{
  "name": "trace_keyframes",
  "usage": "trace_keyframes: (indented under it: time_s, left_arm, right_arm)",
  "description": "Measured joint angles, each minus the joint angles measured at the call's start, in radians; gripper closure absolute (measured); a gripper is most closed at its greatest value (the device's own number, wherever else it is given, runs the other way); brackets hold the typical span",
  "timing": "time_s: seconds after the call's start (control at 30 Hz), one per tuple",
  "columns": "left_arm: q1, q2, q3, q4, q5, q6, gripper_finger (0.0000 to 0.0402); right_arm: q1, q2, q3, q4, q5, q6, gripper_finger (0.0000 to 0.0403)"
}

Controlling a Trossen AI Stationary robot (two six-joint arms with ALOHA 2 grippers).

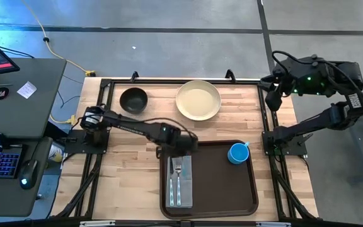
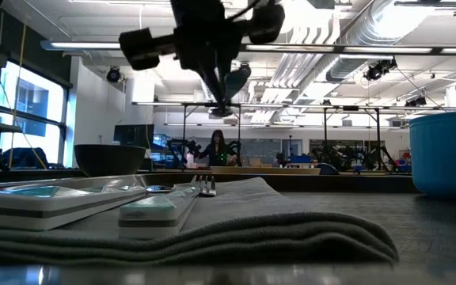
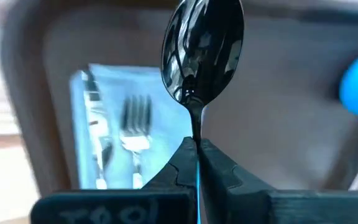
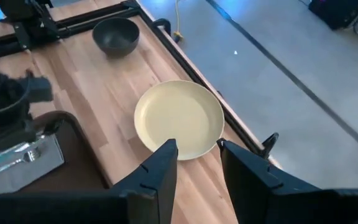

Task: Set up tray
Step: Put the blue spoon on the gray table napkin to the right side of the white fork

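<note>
Though blurred, tray [image 1: 216,183]: napkin [image 1: 179,181], cup [image 1: 237,153].

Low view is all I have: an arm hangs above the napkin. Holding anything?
Observer: Yes. The left pincer is shut on a spoon, bowl end pointing out.
Operator: Is it over the tray?
Observer: Yes, over the tray's far left corner, by the napkin.
Operator: Where's the plate?
Observer: The plate is on the table beyond the tray, not in it. The right pincer waits partly open at the table's right edge.
</note>
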Motion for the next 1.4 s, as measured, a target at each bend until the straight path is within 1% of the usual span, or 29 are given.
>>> trace_keyframes:
  time_s: [0.13,0.2,0.27,0.33,0.4,0.47,0.57,0.63,0.7,0.77,0.83,0.9,0.97,1.03,1.2,1.4]
  left_arm:
    - [-0.058,0.029,-0.003,0.019,-0.03,-0.02,0.036]
    - [-0.079,0.047,0.001,0.072,-0.026,-0.029,0.036]
    - [-0.101,0.057,-0.002,0.068,-0.028,-0.028,0.0359]
    - [-0.123,0.081,0.003,0.138,-0.035,-0.035,0.0359]
    - [-0.139,0.092,-0.004,0.126,-0.035,-0.032,0.0359]
    - [-0.152,0.112,0.002,0.187,-0.034,-0.035,0.0358]
    - [-0.163,0.131,-0.003,0.163,-0.037,-0.036,0.0358]
    - [-0.164,0.155,0.003,0.216,-0.028,-0.037,0.0358]
    - [-0.161,0.162,-0.006,0.173,-0.025,-0.037,0.0358]
    - [-0.159,0.18,0.004,0.254,-0.025,-0.043,0.0358]
    - [-0.159,0.182,-0.004,0.219,-0.024,-0.037,0.0358]
    - [-0.159,0.2,0.002,0.274,-0.024,-0.043,0.0358]
    - [-0.16,0.202,-0.003,0.241,-0.014,-0.044,0.0358]
    - [-0.16,0.202,-0.002,0.252,-0.003,-0.046,0.0358]
    - [-0.16,0.2,-0.001,0.207,-0.002,-0.047,0.0358]
    - [-0.16,0.2,-0.001,0.21,0.006,-0.062,0.0358]
  right_arm:
    - [0.0,0.002,0.0,-0.009,-0.033,0.068,0.0286]
    - [0.0,0.002,0.0,-0.009,-0.065,0.097,0.0286]
    - [0.0,0.002,0.0,-0.009,-0.092,0.12,0.0286]
    - [0.0,0.001,0.0,-0.009,-0.123,0.14,0.0286]
    - [0.0,0.002,0.0,-0.01,-0.149,0.175,0.0286]
    - [0.0,0.001,0.0,-0.009,-0.169,0.206,0.0286]
    - [0.0,0.006,0.0,-0.008,-0.179,0.225,0.0286]
    - [0.0,0.012,0.0,-0.009,-0.18,0.229,0.0286]
    - [0.0,0.016,0.0,-0.007,-0.184,0.228,0.0286]
    - [0.0,0.023,0.0,-0.007,-0.195,0.219,0.0286]
    - [0.0,0.028,0.0,-0.008,-0.209,0.21,0.0286]
    - [0.0,0.03,0.0,-0.008,-0.234,0.209,0.0286]
    - [0.0,0.033,0.0,-0.008,-0.24,0.207,0.0286]
    - [0.0,0.033,0.0,-0.008,-0.239,0.202,0.0286]
    - [0.0,0.033,0.0,-0.009,-0.223,0.178,0.0286]
    - [0.0,0.033,0.0,-0.009,-0.221,0.16,0.0286]
